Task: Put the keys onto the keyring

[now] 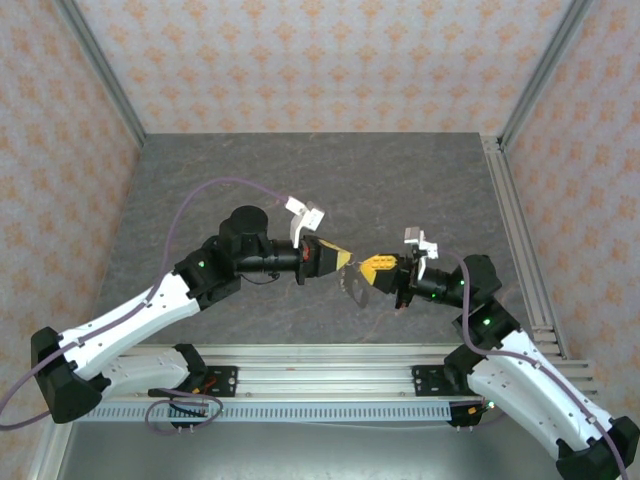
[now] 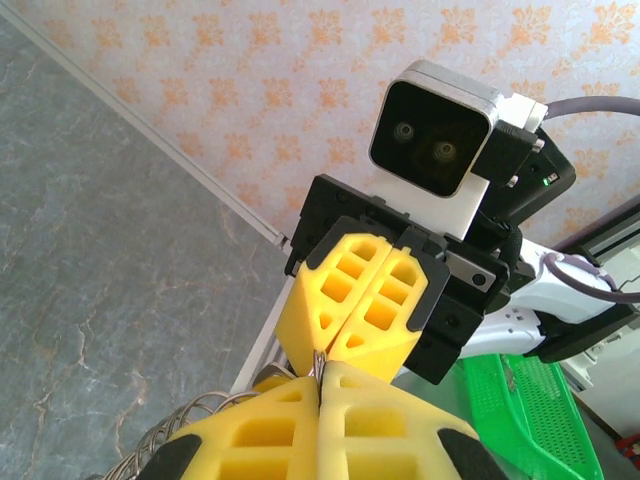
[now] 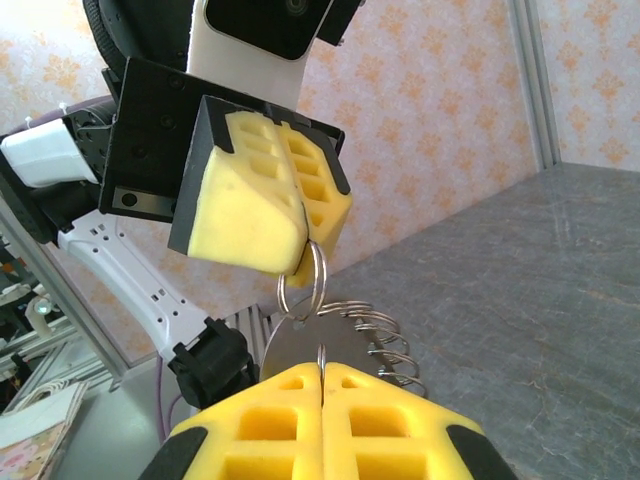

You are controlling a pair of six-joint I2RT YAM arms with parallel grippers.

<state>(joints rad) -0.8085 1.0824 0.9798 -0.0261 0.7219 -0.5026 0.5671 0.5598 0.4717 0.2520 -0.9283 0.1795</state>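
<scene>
Right claw (image 3: 321, 372) was pinched shut on a thin metal edge (image 3: 321, 352); whether it was key or ring I could not tell. Just beyond its tips the keyring (image 3: 322, 278) hung with its long axis pointing down. Its top was clamped in the shut left claw (image 3: 303, 240), directly opposite, tip to tip.

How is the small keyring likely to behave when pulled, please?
The keyring looks like thin wire, so it is probably light and springy. Being smooth metal, it may swivel or slip in the left end effector's grip.
</scene>
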